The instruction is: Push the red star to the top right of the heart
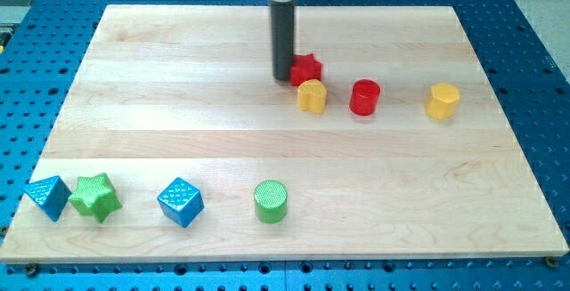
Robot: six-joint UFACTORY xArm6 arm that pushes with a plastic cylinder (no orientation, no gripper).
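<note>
Wooden board (178,104) on blue perforated bench. No claw is fitted; my tip (282,78) is pressed against red star (307,67), star lying just right of tip, yellow heart (312,97) touching below.

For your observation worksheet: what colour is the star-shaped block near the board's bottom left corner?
Green; the green star shows best in the camera view.

The surface (178,86) is a light wooden board lying on a blue perforated base (44,24). Upper centre: red star (307,66), with the yellow heart (312,96) touching it at 6 o'clock. At 3 o'clock of the heart: red cylinder (364,97), then a yellow block (442,101). Bottom row, view's left to right: blue block (48,197), green star (95,197), blue cube (181,202), green cylinder (271,201).
</note>
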